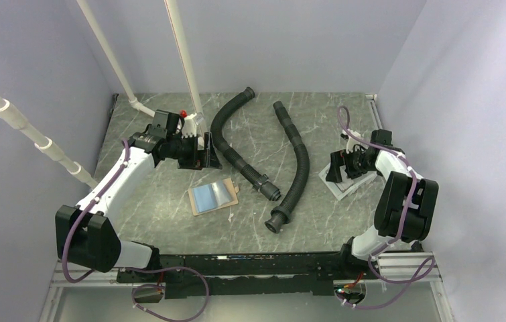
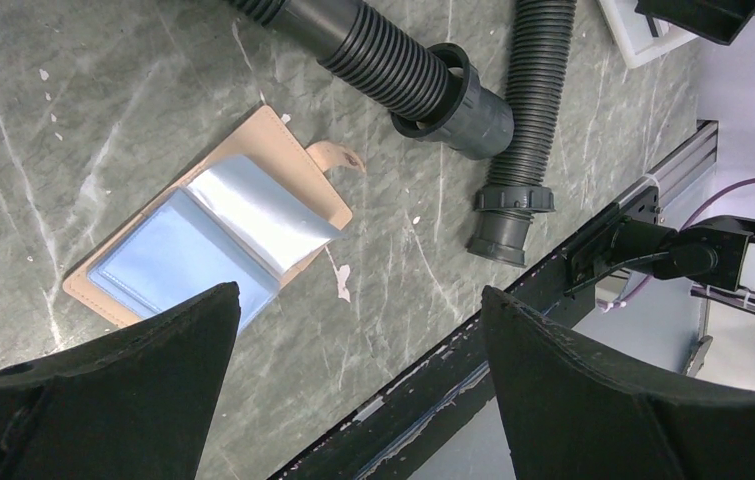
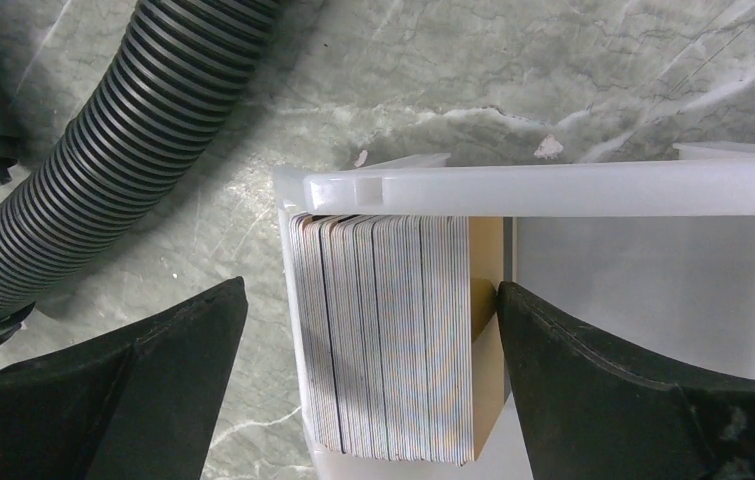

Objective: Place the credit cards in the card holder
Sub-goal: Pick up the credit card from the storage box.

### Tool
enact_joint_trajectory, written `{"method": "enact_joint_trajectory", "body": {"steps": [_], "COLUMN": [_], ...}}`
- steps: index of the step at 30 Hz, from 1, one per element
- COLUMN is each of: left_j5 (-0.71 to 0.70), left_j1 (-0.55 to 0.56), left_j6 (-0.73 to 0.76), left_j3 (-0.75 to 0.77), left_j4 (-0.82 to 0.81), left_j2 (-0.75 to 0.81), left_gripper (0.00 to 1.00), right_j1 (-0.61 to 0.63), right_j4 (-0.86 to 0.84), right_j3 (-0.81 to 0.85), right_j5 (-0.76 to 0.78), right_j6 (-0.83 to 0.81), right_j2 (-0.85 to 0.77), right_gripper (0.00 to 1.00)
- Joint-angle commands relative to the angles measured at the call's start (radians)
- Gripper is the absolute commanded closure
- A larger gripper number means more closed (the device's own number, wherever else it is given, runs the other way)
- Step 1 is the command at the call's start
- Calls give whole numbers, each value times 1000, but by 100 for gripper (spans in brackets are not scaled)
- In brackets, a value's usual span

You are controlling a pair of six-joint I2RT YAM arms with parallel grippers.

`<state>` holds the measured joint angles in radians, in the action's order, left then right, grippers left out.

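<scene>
The card holder lies open on the table between the arms, tan with a snap tab, blue and silvery sleeves facing up. My left gripper hangs open beyond it, nothing between its fingers. The credit cards stand on edge as a thick stack at the left end of a white tray, a tan-faced card on the stack's right side. My right gripper is open and straddles the stack. Its left finger is outside the tray wall; its right finger is close beside the tan card.
Two black corrugated hoses lie across the middle of the table between the card holder and the tray. White pipes rise at the back left. Walls close in the left, back and right sides.
</scene>
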<state>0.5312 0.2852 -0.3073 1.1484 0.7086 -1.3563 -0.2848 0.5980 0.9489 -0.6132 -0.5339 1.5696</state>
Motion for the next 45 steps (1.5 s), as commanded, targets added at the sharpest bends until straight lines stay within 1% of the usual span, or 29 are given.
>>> {"method": "enact_joint_trajectory", "body": {"steps": [1,7,14,16,19,24,27,33,38,41,45], "left_j5": [32,36,38,37,37,39,42,43,42,43,43], "left_j1": [5,5,5,5,5,4,5,5,5,6,5], "left_j6": [39,40,40,40,41,41,40,41,42,41,42], "left_j3": [3,4,2,2,1,0,1,2,2,2,1], "left_j4": [-6,-6,-8,-8,-9,-9,-9,-9,-8,-8,-6], "left_j2": [11,15,20,22,23,22,21,19,16,16,14], "left_gripper": [4,4,4,4,4,4,4,4,4,4,4], "right_j1": [-2,-2,-1,-1,-2,-1,-2,-3,-4,-2,-3], "right_j4": [-29,-29,-18,-15,-15,-30,-35,-28,-35,-59,-121], "right_j3": [-19,-44,-45,-44,-44,-58,-66,-50,-46,-62,-83], "right_j5": [-54,-53,-65,-70,-76,-48,-40,-43,-28,37,137], "right_j6": [-9,-15,-15,-15,-12,-10,-11,-19,-37,-51,-37], "right_j2": [-32,-86,-115,-117,-116,-130,-135,-129,-139,-172,-236], "right_gripper": [5,9,18,24,37,51,57,74,91,98,100]}}
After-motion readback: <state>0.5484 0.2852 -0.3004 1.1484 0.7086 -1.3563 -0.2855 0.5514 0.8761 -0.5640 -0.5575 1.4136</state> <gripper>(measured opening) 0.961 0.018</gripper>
